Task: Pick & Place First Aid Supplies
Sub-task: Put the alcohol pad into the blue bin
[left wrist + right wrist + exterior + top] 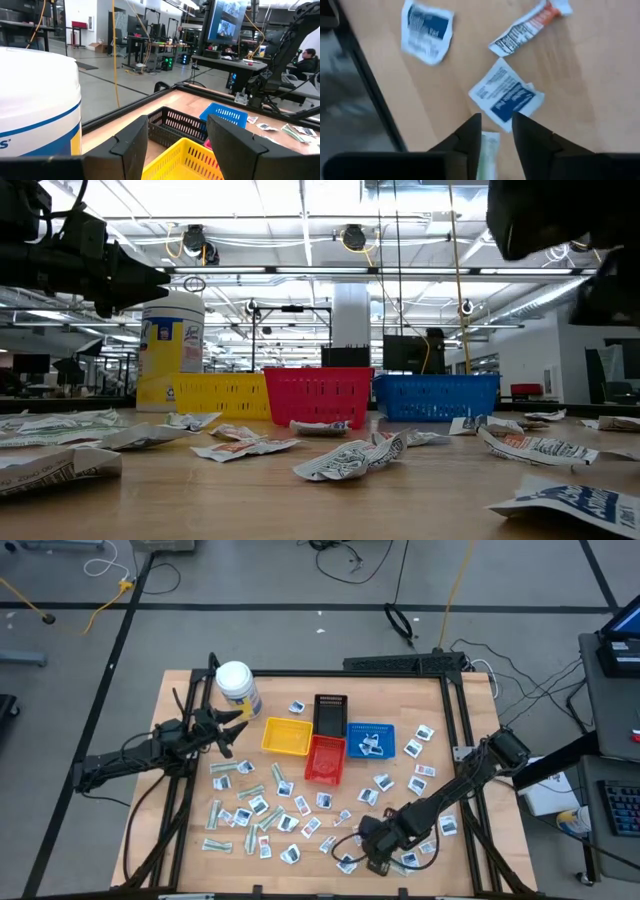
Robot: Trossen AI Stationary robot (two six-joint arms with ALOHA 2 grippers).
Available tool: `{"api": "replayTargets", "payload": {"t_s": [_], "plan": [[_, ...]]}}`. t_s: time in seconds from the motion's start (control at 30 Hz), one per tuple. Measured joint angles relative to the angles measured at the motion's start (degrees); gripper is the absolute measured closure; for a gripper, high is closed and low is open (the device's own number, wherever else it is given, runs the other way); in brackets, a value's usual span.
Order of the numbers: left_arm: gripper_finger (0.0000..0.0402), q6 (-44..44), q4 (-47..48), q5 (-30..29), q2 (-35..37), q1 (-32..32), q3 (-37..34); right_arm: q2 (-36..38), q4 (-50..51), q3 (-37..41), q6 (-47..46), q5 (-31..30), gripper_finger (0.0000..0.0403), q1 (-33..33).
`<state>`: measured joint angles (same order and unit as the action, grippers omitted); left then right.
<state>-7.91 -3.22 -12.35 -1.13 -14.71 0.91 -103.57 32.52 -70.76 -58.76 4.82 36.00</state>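
A wooden table [190,690] holds dozens of small first aid packets [255,810] scattered across its front half. The right gripper [372,858] hovers low over the front right area, its fingers slightly parted and empty, just above a white packet with blue print [507,97]. The left gripper [232,730] waits beside a white jar [236,685], fingers apart, holding nothing. Yellow [286,736], red [325,758], blue [371,740] and black [330,712] trays sit mid-table.

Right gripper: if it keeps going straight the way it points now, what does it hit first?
Probably the white square packet with blue print lying flat on the wooden table. The right gripper points down at it, fingers slightly apart, its tips just short of the packet's near edge. Depth is unclear.
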Motion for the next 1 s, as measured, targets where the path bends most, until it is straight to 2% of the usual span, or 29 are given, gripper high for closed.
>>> {"api": "replayTargets", "payload": {"t_s": [0.2,0.4,0.67,0.8,1.0], "plan": [[0.0192,0.0,0.0,0.0,0.0,0.0,0.0,0.8,2.8,-0.1,20.1,5.7,0.0274,0.6],[0.0192,0.0,0.0,0.0,0.0,0.0,0.0,0.8,9.3,0.4,33.0,8.8,0.0279,3.3],[0.0192,0.0,0.0,0.0,0.0,0.0,0.0,1.1,11.9,2.5,38.9,8.5,0.0278,9.0],[0.0192,0.0,0.0,0.0,0.0,0.0,0.0,1.1,11.8,2.6,40.0,5.6,0.0278,10.0],[0.0192,0.0,0.0,0.0,0.0,0.0,0.0,1.1,11.4,2.6,41.7,4.3,0.0278,10.0]]}}
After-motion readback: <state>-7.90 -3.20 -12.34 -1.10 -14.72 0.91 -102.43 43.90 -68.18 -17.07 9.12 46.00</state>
